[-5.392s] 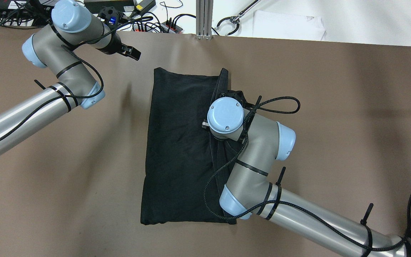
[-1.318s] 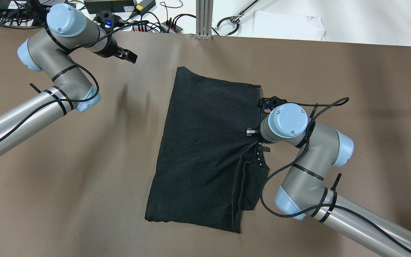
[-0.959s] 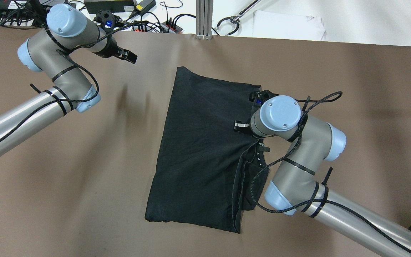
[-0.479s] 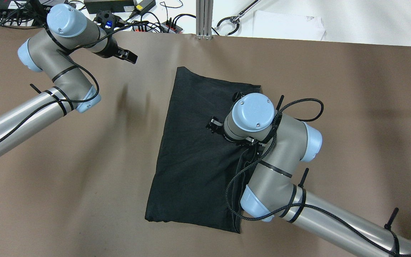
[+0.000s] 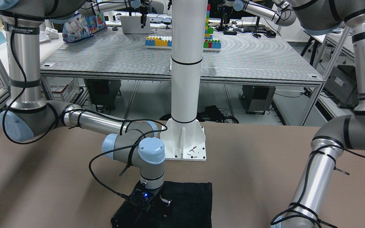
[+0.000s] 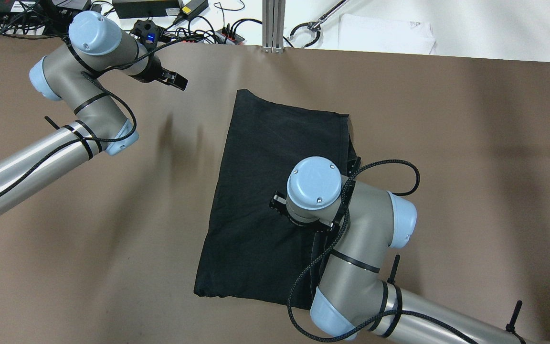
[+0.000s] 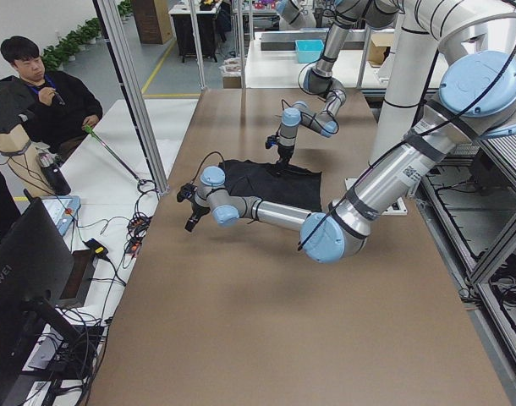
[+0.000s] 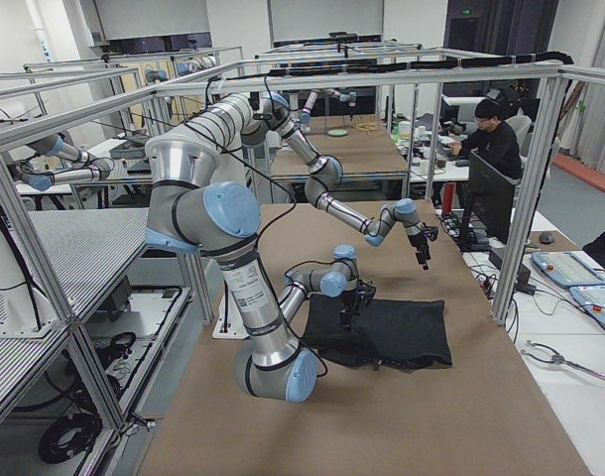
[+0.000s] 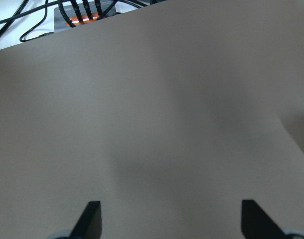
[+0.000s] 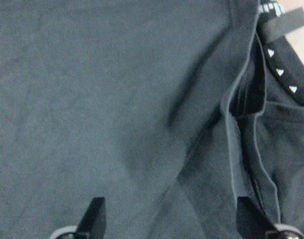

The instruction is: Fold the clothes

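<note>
Table: a plain brown matte table (image 6: 447,143) with soft shadows under both arms.
Room: a white pole (image 5: 185,79) is bolted down by its base plate at the robot's edge. Behind it stands a slatted metal bench (image 5: 249,60) carrying toy blocks (image 5: 158,41). Cables (image 6: 208,31) run along the far edge, and an operator (image 7: 46,89) sits beyond them.
Clothes: the clothes (image 6: 265,157) are one black, finely textured piece, lying flat at mid-table, roughly rectangular and slightly skewed. Along its right side, layers overlap with a raised hem (image 10: 231,124) and a band (image 10: 286,79) of small white triangles.
Right gripper: the right gripper (image 10: 169,219) points down over the fabric near that layered edge, fingers spread wide and gripping nothing. Whether the tips touch the cloth is unclear.
Left gripper: the left gripper (image 9: 169,216) is well apart from the fabric, above bare table at the far-left corner, fingers wide apart and empty.
</note>
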Robot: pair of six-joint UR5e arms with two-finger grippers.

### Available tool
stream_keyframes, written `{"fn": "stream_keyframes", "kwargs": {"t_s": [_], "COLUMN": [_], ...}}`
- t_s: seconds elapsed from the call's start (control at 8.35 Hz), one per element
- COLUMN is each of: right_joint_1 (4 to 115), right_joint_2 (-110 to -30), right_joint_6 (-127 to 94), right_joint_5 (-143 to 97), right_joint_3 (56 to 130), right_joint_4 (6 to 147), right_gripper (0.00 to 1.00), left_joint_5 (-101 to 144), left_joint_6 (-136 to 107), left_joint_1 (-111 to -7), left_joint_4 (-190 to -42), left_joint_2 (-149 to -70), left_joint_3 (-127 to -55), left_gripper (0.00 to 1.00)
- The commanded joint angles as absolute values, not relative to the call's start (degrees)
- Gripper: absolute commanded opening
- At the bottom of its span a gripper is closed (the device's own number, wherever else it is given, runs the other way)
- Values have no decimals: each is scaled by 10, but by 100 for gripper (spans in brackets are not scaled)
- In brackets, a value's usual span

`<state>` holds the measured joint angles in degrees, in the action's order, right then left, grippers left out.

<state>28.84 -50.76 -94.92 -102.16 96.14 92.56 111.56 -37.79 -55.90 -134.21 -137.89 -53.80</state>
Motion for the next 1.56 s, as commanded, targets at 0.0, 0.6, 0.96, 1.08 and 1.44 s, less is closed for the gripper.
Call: {"fn": "stream_keyframes", "kwargs": {"t_s": [0.0, 0.6, 0.96, 1.08, 1.44], "right_joint_1": [251, 229, 246, 249, 245], "right_joint_2": [-501, -530, -573, -633, -710], "right_joint_6": [-991, -1006, -965, -935, -926], "right_joint_5": [-1000, -940, -955, -960, -955], "right_joint_3": [968, 919, 962, 1028, 1072], "right_joint_4": [952, 807, 811, 812, 810], "right_gripper": [92, 91, 93, 93, 93], "left_joint_5": [1116, 1116, 1116, 1116, 1116], "left_joint_6": [-378, -379, -378, -378, -378], "left_joint_1": [-558, -559, -558, -558, -559], "left_joint_4": [-1343, -1343, -1343, -1342, -1343], "left_joint_2": [-1379, -1380, -1380, -1380, -1380], "left_joint_3": [-538, -539, -538, -538, -538], "left_gripper": [100, 100, 100, 100, 100]}}
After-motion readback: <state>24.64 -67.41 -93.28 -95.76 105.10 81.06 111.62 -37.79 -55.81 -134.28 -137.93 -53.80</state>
